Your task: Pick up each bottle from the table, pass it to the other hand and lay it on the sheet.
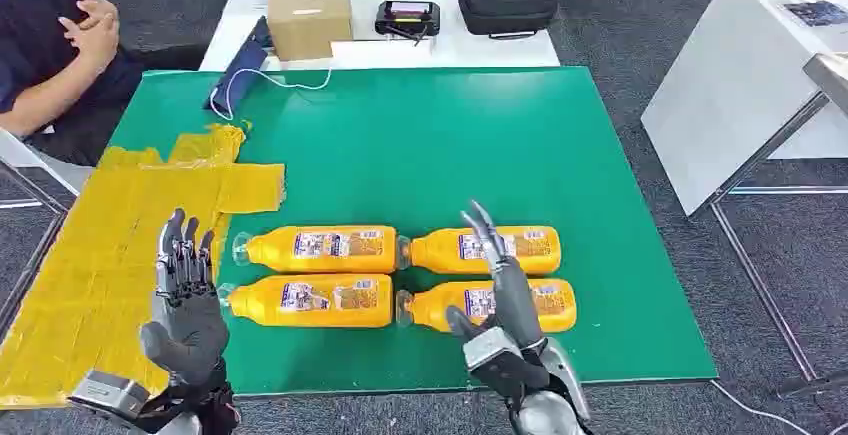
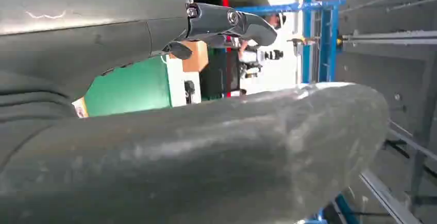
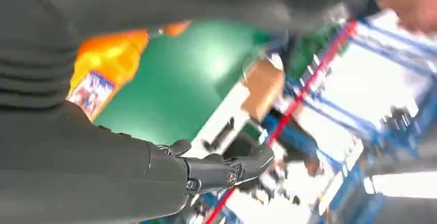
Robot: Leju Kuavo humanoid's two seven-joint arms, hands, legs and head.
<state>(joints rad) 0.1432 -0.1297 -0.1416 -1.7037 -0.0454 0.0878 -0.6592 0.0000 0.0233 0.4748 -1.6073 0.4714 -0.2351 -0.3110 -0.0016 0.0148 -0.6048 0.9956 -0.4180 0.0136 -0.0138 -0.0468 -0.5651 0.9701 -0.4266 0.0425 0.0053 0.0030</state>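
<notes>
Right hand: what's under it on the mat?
Under the right hand lie the two right-side bottles, all four untouched. Its fingers cover parts of their labels.

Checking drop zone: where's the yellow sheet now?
Head view: the yellow sheet lies at the table's left side, overlapping the green mat, under the left hand.

Four orange bottles (image 1: 400, 275) lie on sides in two-by-two block on green mat, caps pointing left; yellow sheet (image 1: 90, 255) left, bare.
</notes>
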